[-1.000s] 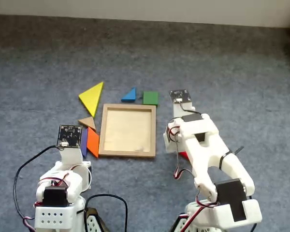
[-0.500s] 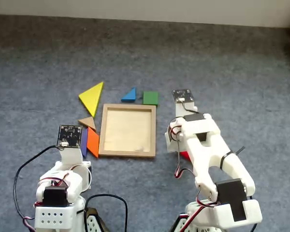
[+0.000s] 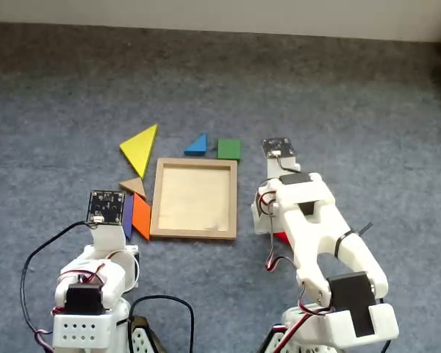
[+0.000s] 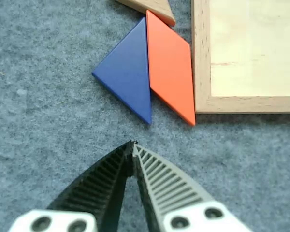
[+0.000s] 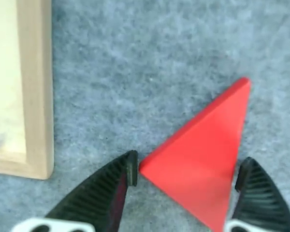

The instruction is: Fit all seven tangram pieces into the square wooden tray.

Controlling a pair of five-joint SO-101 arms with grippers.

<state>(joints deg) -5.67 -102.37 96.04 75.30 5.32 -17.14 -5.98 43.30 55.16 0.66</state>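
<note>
Currently, the square wooden tray (image 3: pixel 195 161) lies on the grey carpet (image 3: pixel 353 110) between the two arms, and all seven pieces lie outside it. Taking the tray as the clock centre in the high view: the yellow triangle (image 3: pixel 141 148) is at 10 o'clock, apart from the rim. The small blue triangle (image 3: pixel 197 145) and the green square (image 3: pixel 229 149) sit side by side at 12 o'clock, just beyond the far rim. The tan triangle (image 3: pixel 134 187) is at 9 o'clock. The orange parallelogram (image 3: pixel 141 218) is at 8 o'clock, against the tray's outer edge, with the dark blue triangle (image 3: pixel 128 217) touching its outer side. The red triangle (image 5: pixel 203 164) is at 4 o'clock, flat on the carpet under the right arm. The right gripper (image 5: pixel 186 170) is spread, one finger on each side of the red triangle; contact cannot be confirmed. The left gripper (image 4: pixel 133 145) is pressed together, holding nothing, at 6 o'clock from the dark blue triangle.
</note>
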